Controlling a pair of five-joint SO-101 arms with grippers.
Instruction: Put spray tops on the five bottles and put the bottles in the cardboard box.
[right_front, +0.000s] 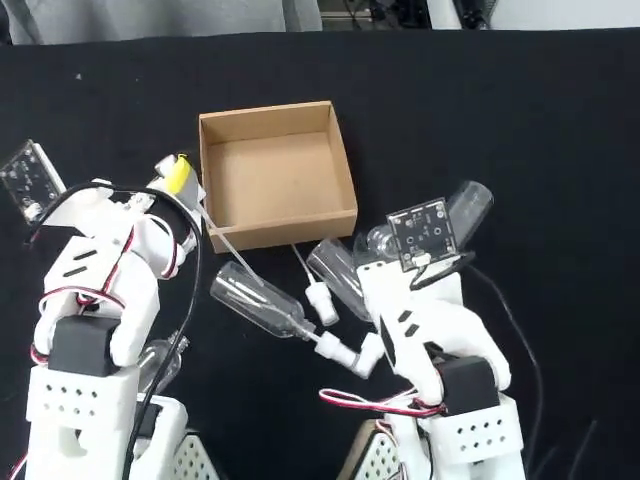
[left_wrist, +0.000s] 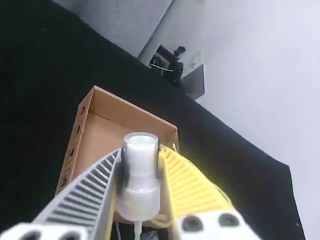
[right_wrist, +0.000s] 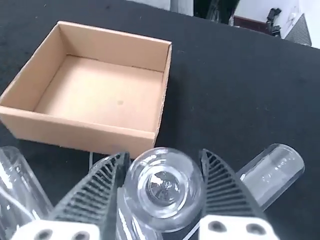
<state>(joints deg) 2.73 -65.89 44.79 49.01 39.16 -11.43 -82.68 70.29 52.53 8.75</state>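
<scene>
Nearest the bases, a clear bottle (right_front: 165, 362) lies on the black desk (right_front: 500, 120), partly hidden under the left arm.

Between the arms, a second clear bottle (right_front: 258, 298) lies on its side with a white spray top (right_front: 338, 351) at its neck. Just beside it lies a third bottle (right_front: 336, 268), half covered by the right arm. A loose spray top (right_front: 322, 303) lies between these two, its thin tube pointing towards the box.

Right claw (right_wrist: 164, 157): clamped around a clear held bottle (right_wrist: 162, 187), seen mouth-on in the wrist view, one ribbed finger on each side. A fifth bottle (right_wrist: 272, 167) lies on the desk just beyond it, partly behind the wrist camera board in the high view.

Left claw (left_wrist: 140, 151): closed on a white gripped spray top (left_wrist: 137, 185), pinched between the grey and yellow fingers. Its dip tube (right_front: 225, 240) hangs slanting along the box's near left corner.

Farthest, the cardboard box (right_front: 280, 225) sits open on the desk, nothing inside. The left claw is just beside its left wall; the right claw is near its front right corner.
</scene>
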